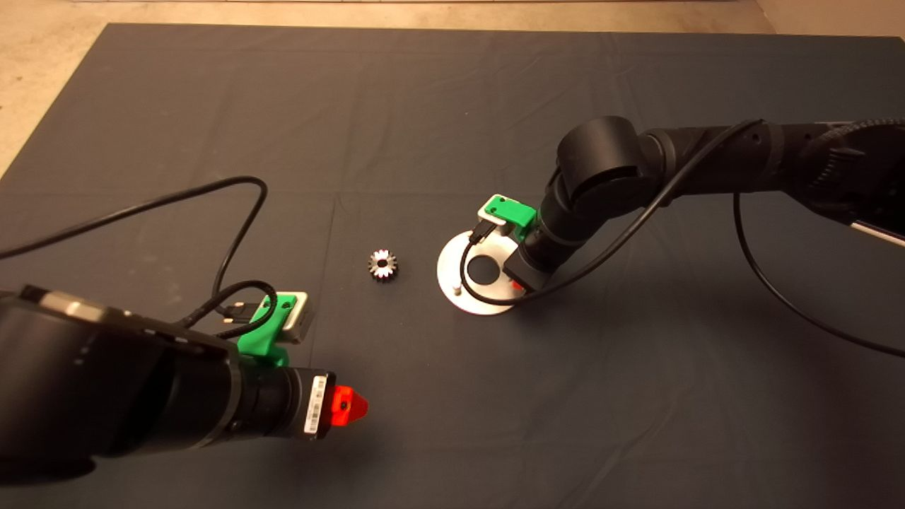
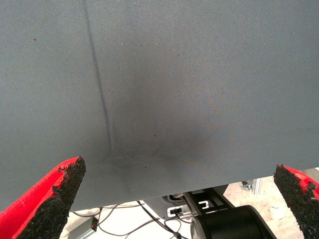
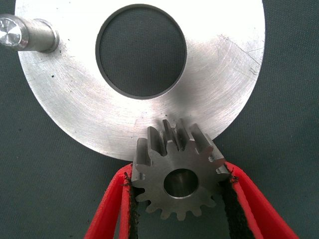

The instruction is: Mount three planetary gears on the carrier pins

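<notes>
The carrier disc [image 1: 452,261], flat and silver with a central hole, lies right of the mat's centre. One carrier pin [image 1: 457,288] shows on its near left side, and the same pin [image 3: 27,34] stands upright on the disc [image 3: 75,109] in the right wrist view. My right gripper [image 1: 518,285] hovers over the disc's right edge. This gripper [image 3: 179,174] is shut on a planetary gear [image 3: 179,181], held flat over the disc's rim. Its bore is empty. Another planetary gear [image 1: 382,264] lies on the mat left of the disc. My left gripper [image 1: 350,406] waits open at the lower left.
The dark mat [image 1: 452,106] covers the table. Black cables [image 1: 233,233] loop from both wrists above it. In the left wrist view, the open left gripper [image 2: 177,191] hangs over bare mat [image 2: 174,89], with floor, wires and the robot's base [image 2: 224,224] beyond the mat's edge.
</notes>
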